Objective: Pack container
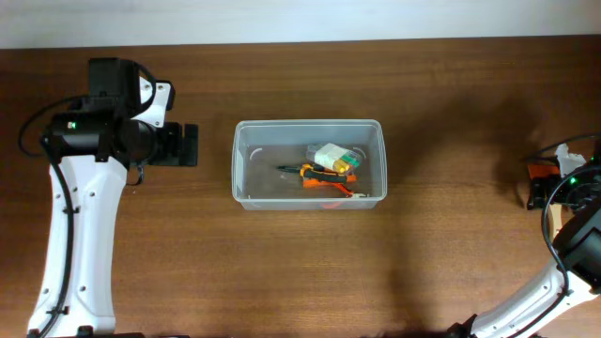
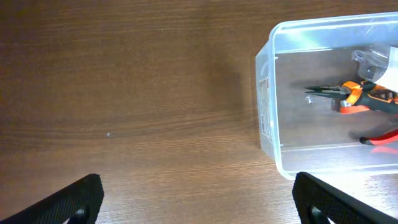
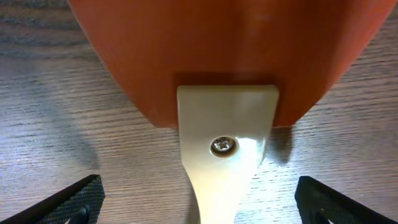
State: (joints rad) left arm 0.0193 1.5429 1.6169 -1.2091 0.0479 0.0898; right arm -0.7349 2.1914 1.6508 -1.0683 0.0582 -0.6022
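Overhead: mid-table (image 1: pixel 423 272), the container (image 1: pixel 240 169), upright, long side running left to right. Inside, toward its right half, pliers (image 1: pixel 319 172) with orange-black grips, a clear case (image 1: pixel 336 155) of yellow-green bits just behind them, and red handles (image 1: pixel 331 194) against the near wall. To the left, near the container but apart from it, the left gripper (image 1: pixel 186 145), aimed down at the bare table; cannot tell the finger state from here. At the far right edge, the right arm (image 1: pixel 573 235), well apart from the container, beside an orange piece (image 1: pixel 536 172).

Left wrist: left fingertips (image 2: pixel 78 199) in the bottom corners, spread wide, released, only bare wood between. At right, the container's short wall with a label (image 2: pixel 265 106); pliers nose pointing left.

Right wrist: right gripper (image 3: pixel 199 208) released, right fingertips (image 3: pixel 78 199) far apart in the bottom corners, touching nothing. Across the top, a big orange body (image 3: pixel 211 50); below it, between the fingertips, a cream plate (image 3: pixel 227 168) with a screw (image 3: pixel 223 145), wood grain on either side.
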